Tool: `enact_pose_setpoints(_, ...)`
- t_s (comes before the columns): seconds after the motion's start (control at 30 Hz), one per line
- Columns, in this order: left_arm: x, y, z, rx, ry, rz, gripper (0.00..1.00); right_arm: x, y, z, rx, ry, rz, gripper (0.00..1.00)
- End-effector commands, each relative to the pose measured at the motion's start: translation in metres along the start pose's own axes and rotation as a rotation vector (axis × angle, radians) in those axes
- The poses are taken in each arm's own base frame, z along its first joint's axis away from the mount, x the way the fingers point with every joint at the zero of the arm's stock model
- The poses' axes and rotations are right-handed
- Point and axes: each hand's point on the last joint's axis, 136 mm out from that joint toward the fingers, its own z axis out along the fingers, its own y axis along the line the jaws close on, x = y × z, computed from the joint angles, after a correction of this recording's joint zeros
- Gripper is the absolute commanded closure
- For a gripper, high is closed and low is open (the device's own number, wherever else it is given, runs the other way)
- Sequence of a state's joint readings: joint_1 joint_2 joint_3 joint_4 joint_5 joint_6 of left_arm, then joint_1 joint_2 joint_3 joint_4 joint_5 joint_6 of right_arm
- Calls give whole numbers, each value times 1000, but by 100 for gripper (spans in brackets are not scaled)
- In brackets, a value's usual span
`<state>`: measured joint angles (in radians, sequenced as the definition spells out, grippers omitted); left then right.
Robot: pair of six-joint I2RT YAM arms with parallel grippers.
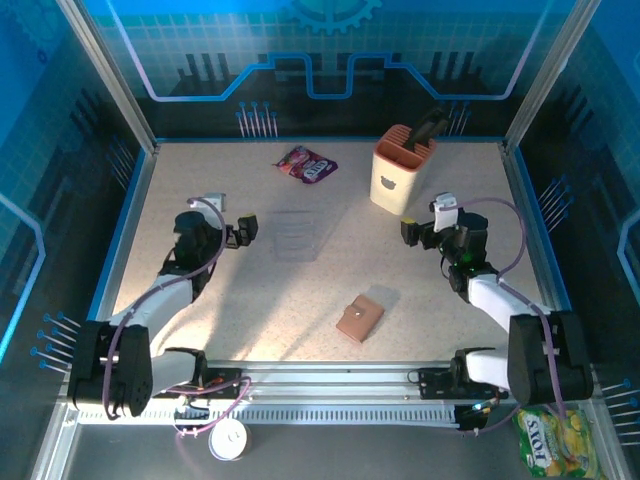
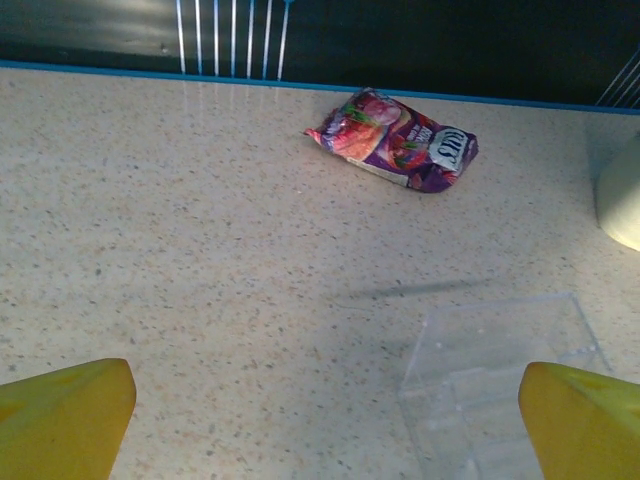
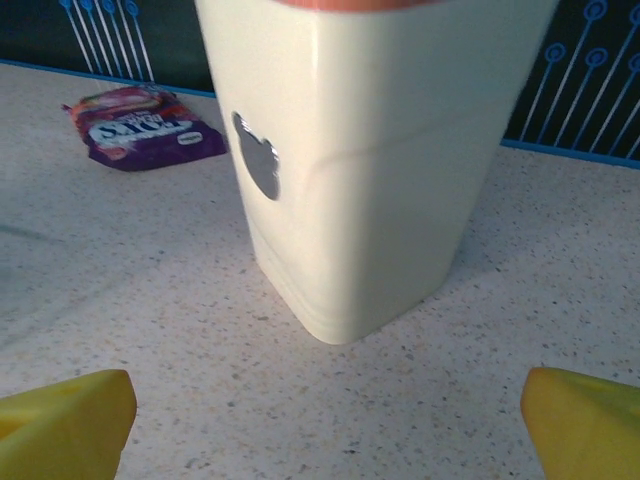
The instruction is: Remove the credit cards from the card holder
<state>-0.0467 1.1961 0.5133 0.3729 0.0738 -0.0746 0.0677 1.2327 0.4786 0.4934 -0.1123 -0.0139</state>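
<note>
The card holder (image 1: 360, 320) is a small tan-brown leather wallet lying closed on the speckled table, near the front and a little right of the middle. The credit cards are hidden. My left gripper (image 1: 243, 232) hovers at the middle left, open, with its yellow fingertips (image 2: 62, 415) wide apart over bare table. My right gripper (image 1: 412, 230) is at the middle right, also open and holding nothing, its yellow fingertips (image 3: 65, 420) spread wide and facing the caddy. Both grippers are well back from the card holder.
A clear plastic tray (image 1: 297, 235) lies just right of the left gripper (image 2: 325, 420). A purple snack packet (image 1: 306, 165) sits at the back. A peach-and-cream tool caddy (image 1: 403, 165) stands close ahead of the right gripper (image 3: 325, 420). Blue-edged walls ring the table.
</note>
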Motion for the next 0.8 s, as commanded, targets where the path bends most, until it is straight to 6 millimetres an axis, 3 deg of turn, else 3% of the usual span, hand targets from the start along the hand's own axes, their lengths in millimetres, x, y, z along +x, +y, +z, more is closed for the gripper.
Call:
enact_pose_setpoints(0.0, 2, -4, -5, -13, 81, -91, 1, -6, 18, -7, -49, 51, 44, 0)
enact_pose_setpoints(0.27, 14, -24, -7, 45, 260, -166, 1, -17, 73, -25, -159, 124, 83, 2)
enact_pose_setpoints(0.43, 27, -34, -9, 72, 395, -229, 2, -12, 102, -35, -195, 182, 109, 4)
enact_pose_setpoints(0.77, 39, -62, 3, 184, 499, -314, 10, 4, 125, -45, -179, 265, 187, 8)
